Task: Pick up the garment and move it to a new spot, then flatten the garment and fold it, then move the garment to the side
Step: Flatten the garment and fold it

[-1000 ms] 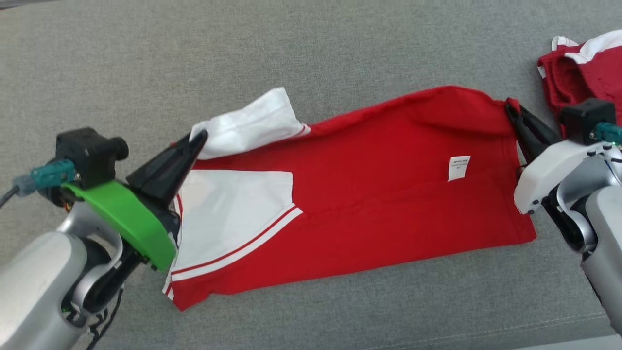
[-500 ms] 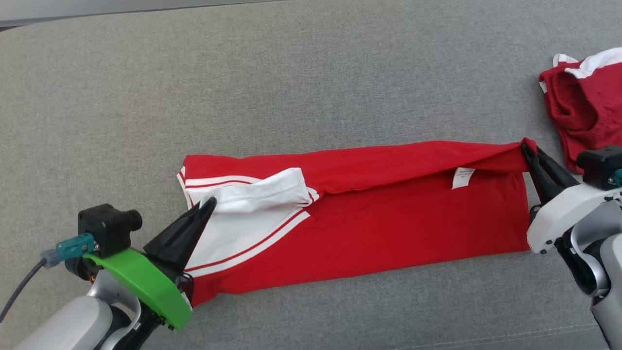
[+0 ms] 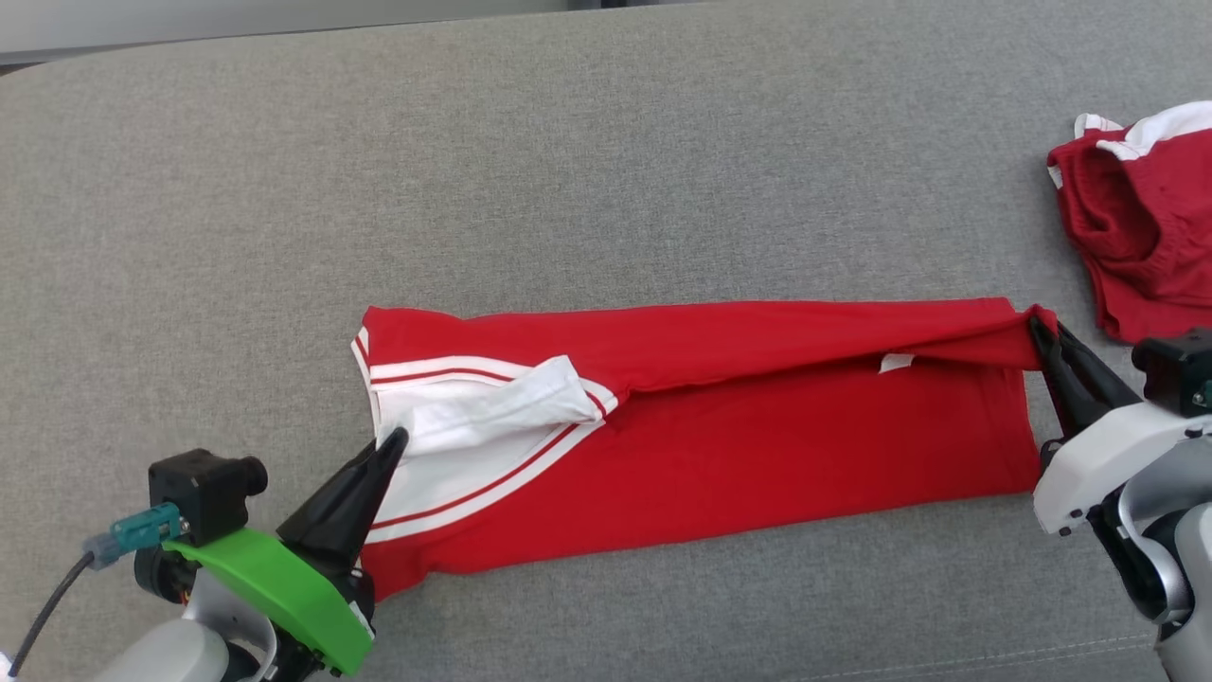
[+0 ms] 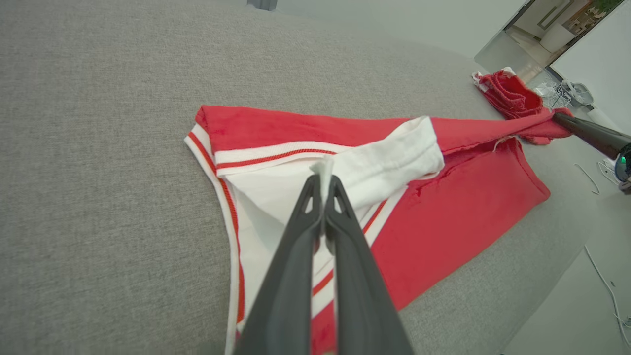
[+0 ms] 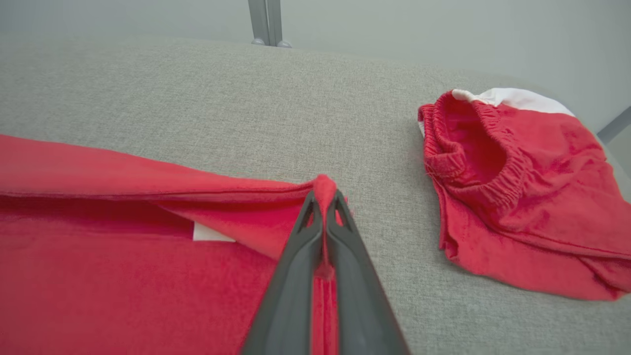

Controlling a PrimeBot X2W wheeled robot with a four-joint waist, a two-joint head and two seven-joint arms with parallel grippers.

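- Folded since a second ago: the far half of the shirt [image 3: 757, 445] now lies doubled toward the robot, so it is a narrower strip. The fold nearly covers its label [image 3: 895, 361]. Both end effectors have come nearer the robot with the cloth, and the camera has shifted too.
- Head view: the shirt lies across the middle of the grey desk [image 3: 568, 170], collar end to the left, hem to the right.
- Head view: the left end effector [image 3: 393, 440] is closed on the shirt at the edge of the white sleeve [image 3: 483, 412], which lies on the striped white panel.
- Head view: the right end effector [image 3: 1039, 327] is clamped on the shirt's upper hem corner at the far right. The fold runs taut from there back toward the sleeve.
- Head view: red shorts [image 3: 1146, 256] lie crumpled at the right edge, apart from the shirt.
- Left wrist view: the left end effector [image 4: 324, 180] has its fingers together, with a pinch of white sleeve cloth standing up between the tips. The sleeve [image 4: 389, 158] spreads away to the right. The right end effector [image 4: 559, 117] grips the far red corner, with the shorts [image 4: 510, 93] just beyond.
- Right wrist view: the right end effector [image 5: 324, 195] pinches a tuft of red hem, which is raised off the desk. The label [image 5: 209, 232] peeks out under the folded layer to its left. The shorts [image 5: 517, 197] lie to the right with the waistband open.
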